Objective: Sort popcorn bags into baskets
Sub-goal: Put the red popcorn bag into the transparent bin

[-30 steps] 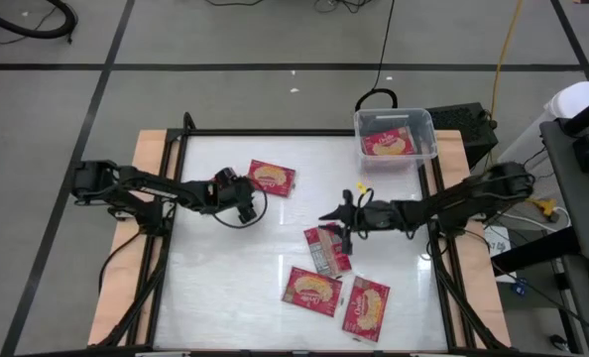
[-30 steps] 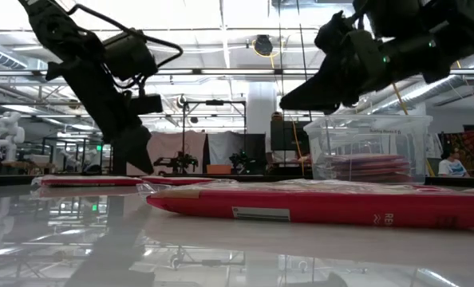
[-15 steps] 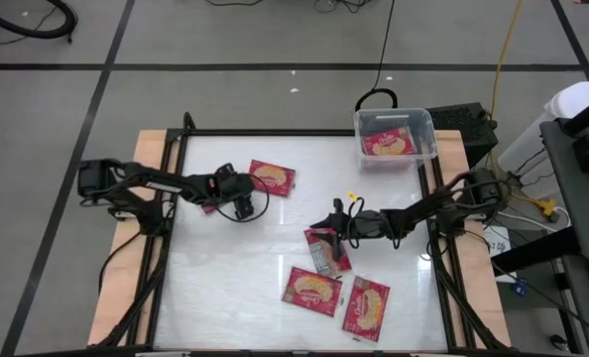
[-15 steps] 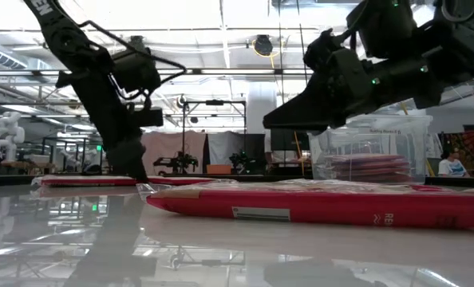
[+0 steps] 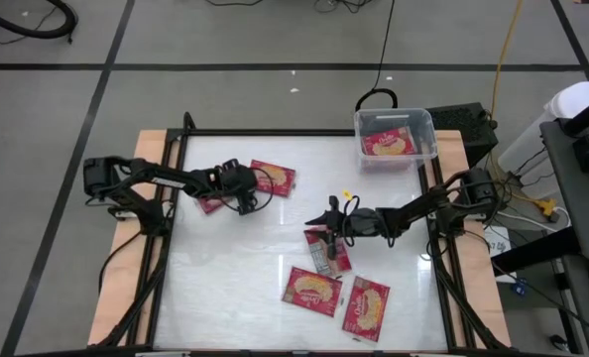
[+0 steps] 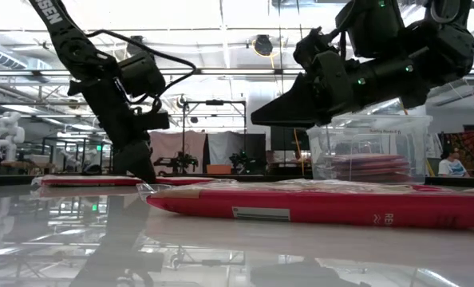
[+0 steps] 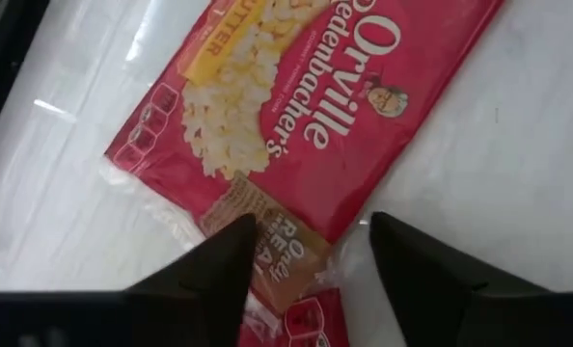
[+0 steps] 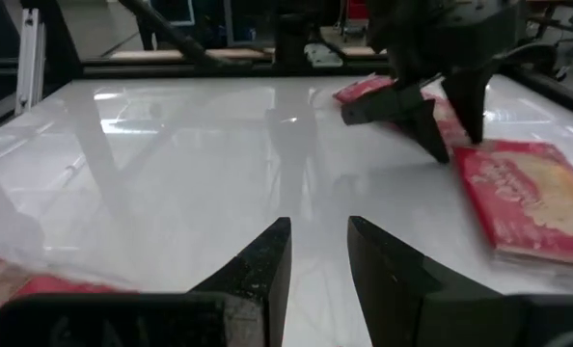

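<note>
Red popcorn bags lie flat on the white table. One bag [image 5: 272,177] lies far-centre and another [image 5: 210,203] shows partly under my left arm. A third [image 5: 326,250] lies mid-table, and two more [image 5: 312,290] [image 5: 366,305] lie near the front. My left gripper [image 5: 246,196] is open and points down. Its fingers stand on either side of a corner of the far-centre bag [image 7: 296,125]. My right gripper [image 5: 331,218] is open and hovers level above the mid-table bag [image 6: 317,203]. The clear basket [image 5: 358,124] at the far right corner holds a bag [image 5: 387,144].
A black frame rail [image 5: 304,132] runs round the table. A black box [image 5: 468,124] sits to the right of the basket. Bare table lies at the near left and between the two grippers. In the low view the basket [image 6: 373,147] stands behind my right gripper [image 6: 257,121].
My left gripper has moved a little toward the table's right and gone down to the far-centre bag's corner. My right gripper has reached toward the table's left and dropped slightly over the mid-table bag. No bag has moved.
</note>
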Controlling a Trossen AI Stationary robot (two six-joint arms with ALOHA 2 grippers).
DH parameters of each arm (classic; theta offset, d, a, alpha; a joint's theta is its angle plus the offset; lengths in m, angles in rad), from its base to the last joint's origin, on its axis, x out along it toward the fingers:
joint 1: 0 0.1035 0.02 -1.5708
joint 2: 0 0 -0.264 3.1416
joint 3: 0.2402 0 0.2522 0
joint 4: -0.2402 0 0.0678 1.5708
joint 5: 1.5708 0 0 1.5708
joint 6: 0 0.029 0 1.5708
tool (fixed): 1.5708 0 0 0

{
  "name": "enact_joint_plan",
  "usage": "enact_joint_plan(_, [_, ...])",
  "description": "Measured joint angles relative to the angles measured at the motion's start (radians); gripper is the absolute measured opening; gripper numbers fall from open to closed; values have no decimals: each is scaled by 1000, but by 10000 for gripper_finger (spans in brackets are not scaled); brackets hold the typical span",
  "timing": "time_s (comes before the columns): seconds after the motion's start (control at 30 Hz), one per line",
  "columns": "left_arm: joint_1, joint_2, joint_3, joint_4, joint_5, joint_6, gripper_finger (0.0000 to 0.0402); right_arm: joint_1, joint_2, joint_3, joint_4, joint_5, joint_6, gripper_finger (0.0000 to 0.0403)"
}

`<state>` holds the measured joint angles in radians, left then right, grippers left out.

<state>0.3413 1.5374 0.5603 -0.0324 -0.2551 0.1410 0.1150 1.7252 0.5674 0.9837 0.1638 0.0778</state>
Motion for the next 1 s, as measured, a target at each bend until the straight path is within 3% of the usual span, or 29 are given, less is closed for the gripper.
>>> enact_joint_plan(0.23, [25, 5, -3, 58, 38, 141, 39, -19, 0, 0, 95, 1, -16, 100])
enact_joint_plan(0.3, [19, 6, -5, 80, 14, 184, 13, -21, 0, 0, 117, 24, -13, 100])
enact_joint_plan(0.6, [-155, -34, -5, 275, -238, 545, 5, -39, 0, 127, -71, 203, 94, 100])
enact_joint_plan(0.83, [-296, -46, -4, 374, -360, 841, 4, -76, -69, 230, -359, 199, 116, 100])
enact_joint_plan(1.0, [-376, -46, -3, 446, -375, 1009, 3, -104, -172, 294, -594, 147, 120, 100])
